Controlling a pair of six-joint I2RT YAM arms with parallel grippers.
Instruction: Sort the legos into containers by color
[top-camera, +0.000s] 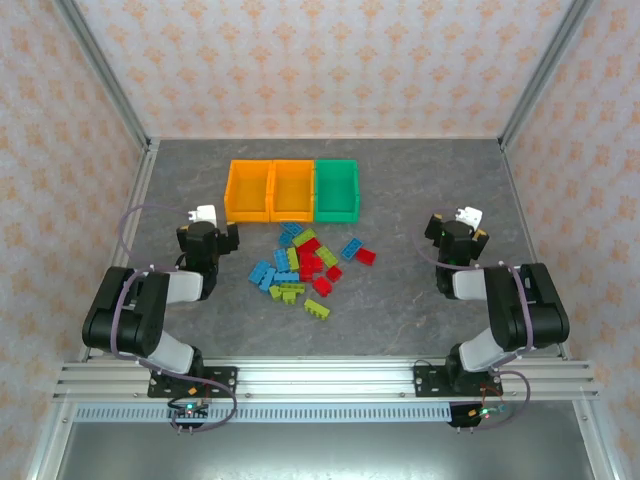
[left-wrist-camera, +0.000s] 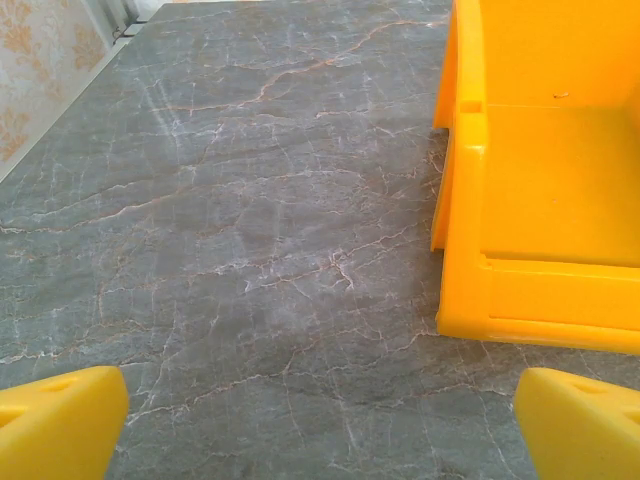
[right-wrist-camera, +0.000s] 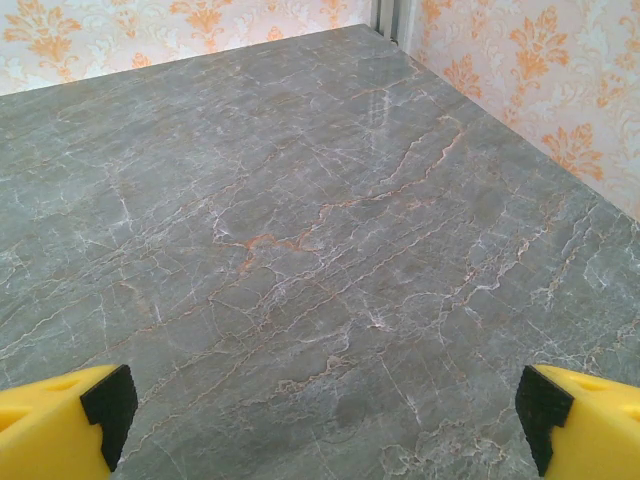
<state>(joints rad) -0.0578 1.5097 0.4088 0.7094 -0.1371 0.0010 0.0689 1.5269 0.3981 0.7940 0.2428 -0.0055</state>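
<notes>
Several blue, lime green and red legos (top-camera: 305, 270) lie in a loose heap on the grey table, just in front of the containers. Two orange bins (top-camera: 247, 190) (top-camera: 292, 189) and one green bin (top-camera: 336, 188) stand side by side at the back centre, and none of the three has a lego in it. My left gripper (top-camera: 207, 228) rests low to the left of the heap, open with nothing between its fingers. The left orange bin (left-wrist-camera: 545, 190) stands ahead and to the right of the gripper in the left wrist view. My right gripper (top-camera: 457, 231) sits open and holding nothing over bare table at the right.
Patterned walls and metal posts close the table on three sides. A metal rail (top-camera: 320, 380) carrying both arm bases runs along the near edge. Bare table lies between each gripper and the heap.
</notes>
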